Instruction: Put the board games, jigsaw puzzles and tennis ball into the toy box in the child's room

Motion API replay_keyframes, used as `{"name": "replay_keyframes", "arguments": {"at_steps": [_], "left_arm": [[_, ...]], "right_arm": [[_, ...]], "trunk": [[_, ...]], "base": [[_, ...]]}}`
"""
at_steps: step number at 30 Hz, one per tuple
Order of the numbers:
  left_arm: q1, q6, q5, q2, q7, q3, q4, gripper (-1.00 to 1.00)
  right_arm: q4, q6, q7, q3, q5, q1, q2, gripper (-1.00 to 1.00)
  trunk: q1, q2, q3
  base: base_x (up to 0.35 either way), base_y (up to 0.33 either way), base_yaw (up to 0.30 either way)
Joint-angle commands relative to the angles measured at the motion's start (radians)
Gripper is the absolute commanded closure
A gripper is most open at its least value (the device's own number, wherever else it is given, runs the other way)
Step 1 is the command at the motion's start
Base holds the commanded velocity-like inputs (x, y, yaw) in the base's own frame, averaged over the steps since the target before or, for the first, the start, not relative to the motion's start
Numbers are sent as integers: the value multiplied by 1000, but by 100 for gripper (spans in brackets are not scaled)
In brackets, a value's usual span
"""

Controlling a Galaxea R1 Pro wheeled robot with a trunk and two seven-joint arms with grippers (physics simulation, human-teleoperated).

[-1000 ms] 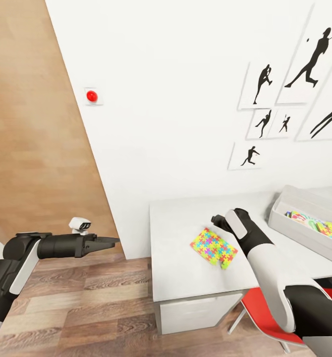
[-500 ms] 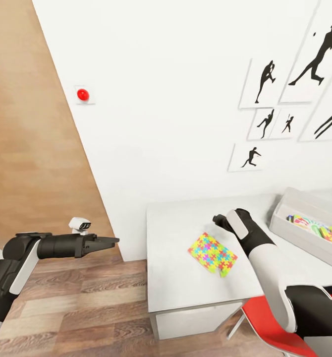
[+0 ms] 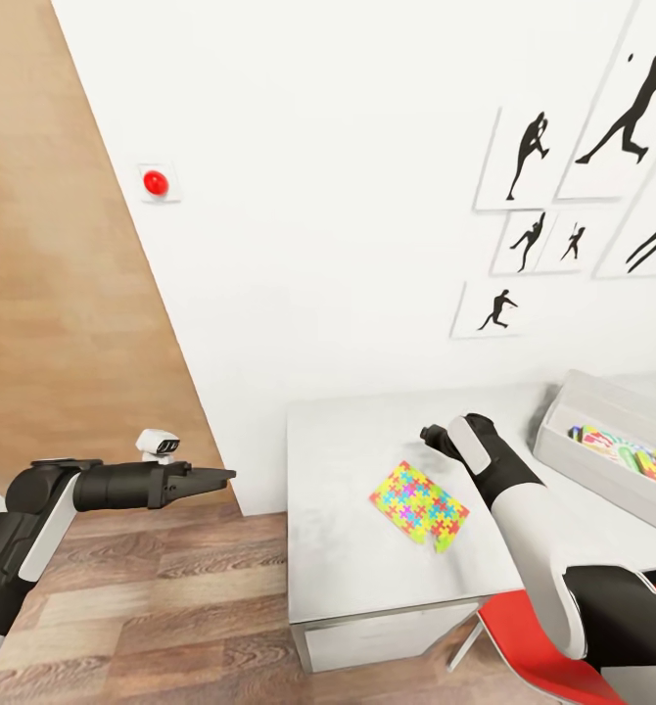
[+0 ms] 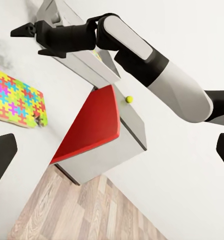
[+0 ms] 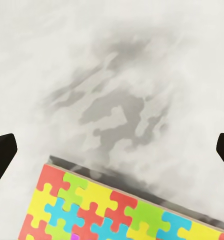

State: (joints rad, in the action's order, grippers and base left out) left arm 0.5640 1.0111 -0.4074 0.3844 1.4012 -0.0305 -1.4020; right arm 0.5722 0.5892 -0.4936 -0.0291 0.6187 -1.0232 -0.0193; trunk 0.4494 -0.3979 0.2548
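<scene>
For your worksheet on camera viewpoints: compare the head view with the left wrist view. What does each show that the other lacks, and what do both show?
Head view alone: the wall pictures, a red wall button and the left gripper over the floor. Left wrist view alone: the tennis ball, beside the red chair. Shared: the jigsaw puzzle lying flat on the table, the toy box and the right gripper.

Jigsaw puzzle: red, yellow, green, blue, magenta interlocking pieces. Counter: light grey, mottled darker. Toy box: light grey; contents multicoloured. Tennis ball: yellow-green. Chair: red. Wall pictures: black silhouettes on white. Floor: brown wood plank.
</scene>
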Motion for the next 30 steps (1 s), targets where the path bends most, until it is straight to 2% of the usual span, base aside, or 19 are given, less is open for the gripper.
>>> {"name": "replay_keyframes", "arguments": {"at_steps": [1,15,30], "left_arm": [[1,10,-4,1,1,-2,0,-100],[1,10,-4,-1,1,-2,0,-100],[1,10,-4,-1,1,-2,0,-100]], "right_arm": [[2,3,-8,-3,9,0,-1,-100],[-11,3,53,-2,3,-2,-2,-100],[-25,3,59,-1,-10,-3,-3,-100]], "trunk": [[1,-2,3],[1,-2,5],[1,-2,19]], "base": [[6,-6,0],[-6,-1,0],[-114,0,0]]}}
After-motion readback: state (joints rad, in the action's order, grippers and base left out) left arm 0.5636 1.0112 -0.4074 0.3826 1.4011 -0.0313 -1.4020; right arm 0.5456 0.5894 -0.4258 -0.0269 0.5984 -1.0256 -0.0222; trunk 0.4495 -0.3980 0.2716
